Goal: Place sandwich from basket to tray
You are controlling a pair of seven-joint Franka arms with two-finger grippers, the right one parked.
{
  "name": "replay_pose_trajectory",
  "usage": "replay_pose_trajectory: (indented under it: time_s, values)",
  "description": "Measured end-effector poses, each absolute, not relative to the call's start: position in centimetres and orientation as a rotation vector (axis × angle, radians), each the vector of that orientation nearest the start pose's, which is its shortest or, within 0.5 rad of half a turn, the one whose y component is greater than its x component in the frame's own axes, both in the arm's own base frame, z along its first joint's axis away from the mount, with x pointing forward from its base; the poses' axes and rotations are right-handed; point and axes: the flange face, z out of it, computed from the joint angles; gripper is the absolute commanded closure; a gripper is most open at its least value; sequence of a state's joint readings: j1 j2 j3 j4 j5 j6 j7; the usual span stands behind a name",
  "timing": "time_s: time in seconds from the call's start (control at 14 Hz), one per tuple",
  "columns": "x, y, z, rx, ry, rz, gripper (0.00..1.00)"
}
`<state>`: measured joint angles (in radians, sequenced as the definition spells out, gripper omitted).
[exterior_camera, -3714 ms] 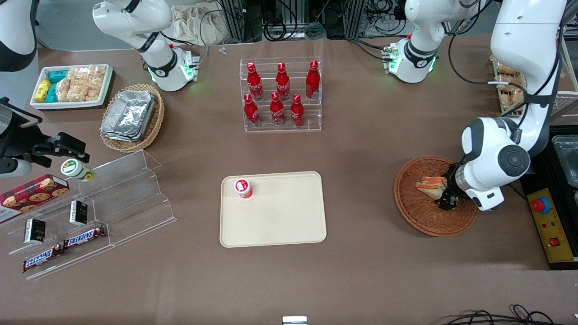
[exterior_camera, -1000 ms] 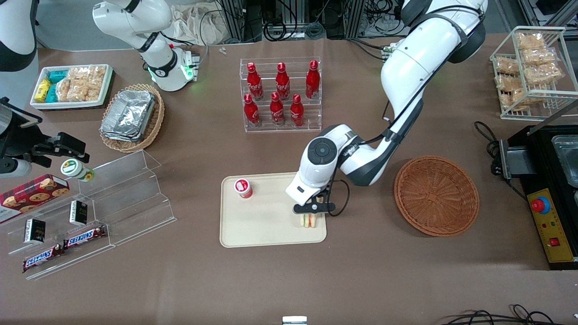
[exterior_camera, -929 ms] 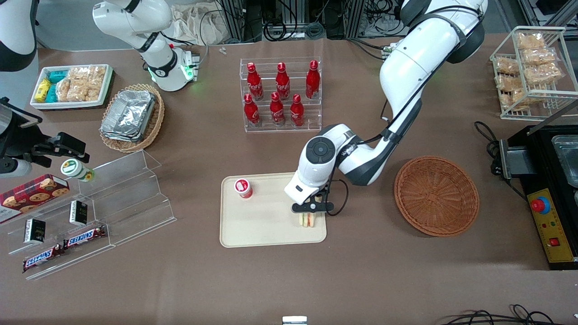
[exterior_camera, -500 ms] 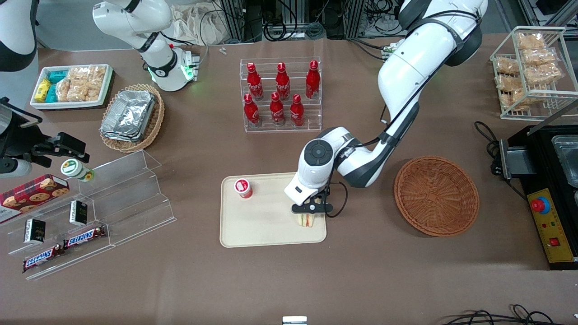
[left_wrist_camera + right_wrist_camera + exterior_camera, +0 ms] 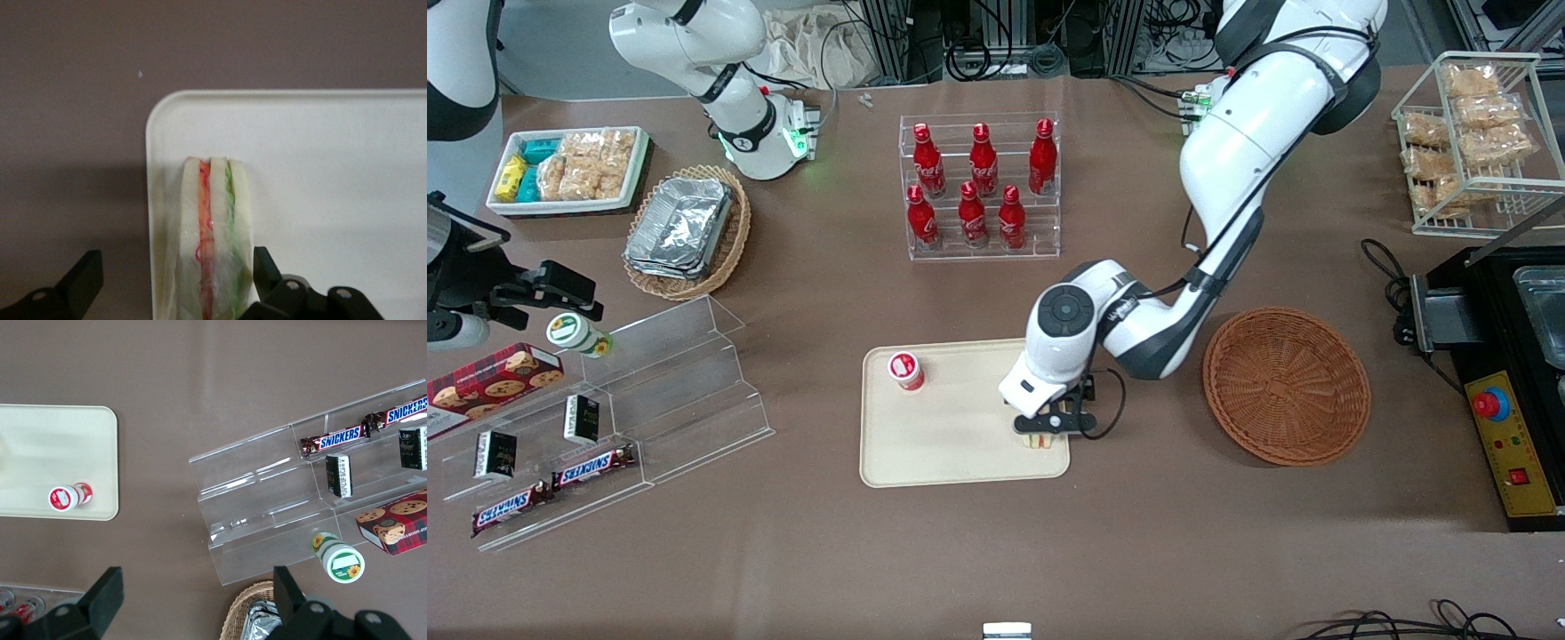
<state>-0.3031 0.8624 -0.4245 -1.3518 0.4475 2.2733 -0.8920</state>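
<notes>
Now, front view, sweeping across: white bin of snack packets point(image 5: 569, 169) toward the parked arm's end of the counter point(image 5: 1227, 551), tan wicker basket with foil trays point(image 5: 687, 229) next to it, clear stepped display point(image 5: 631, 409) nearer the camera with candy bars on it. A rack of red bottles point(image 5: 980, 187) stands mid-counter, farther from the camera than the tray point(image 5: 951, 444). On the tray a small red-lidded cup point(image 5: 904, 370) stands near the corner toward the parked arm's end.

The sandwich point(image 5: 1037, 440) is on the tray, standing on edge near the rim at the working arm's end and the corner nearest the camera — mostly hidden under the claw point(image 5: 1049, 425) here. The wrist view shows the sandwich point(image 5: 213, 240) upright, white bread with orange-red and green layers, close to the tray's point(image 5: 333, 147) rounded corner. The claw point(image 5: 170, 283) is spread apart — one finger well clear of the bread over the counter, the other just beside the bread; whether it touches, cannot tell.

The reddish-brown basket point(image 5: 1286, 384) sits toward the working arm's end, well apart from the tray, nothing in it. A wire rack of snack bags point(image 5: 1476, 133) stands farther from the camera.
</notes>
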Motion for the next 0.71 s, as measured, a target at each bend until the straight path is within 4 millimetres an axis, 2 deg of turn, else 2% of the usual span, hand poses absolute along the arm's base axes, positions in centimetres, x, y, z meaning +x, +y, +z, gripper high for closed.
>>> replay_pose_trajectory:
  time_s: [0.14,0.43,0.71]
  values:
    - [63.1,-41.2,27.8,-3.206,-0.157,-0.236,0.00]
    - [63.1,-38.7,36.0,-3.138,-0.254,-0.213,0.00]
    - [64.2,-30.6,44.2,-3.094,-0.337,-0.135,0.00]
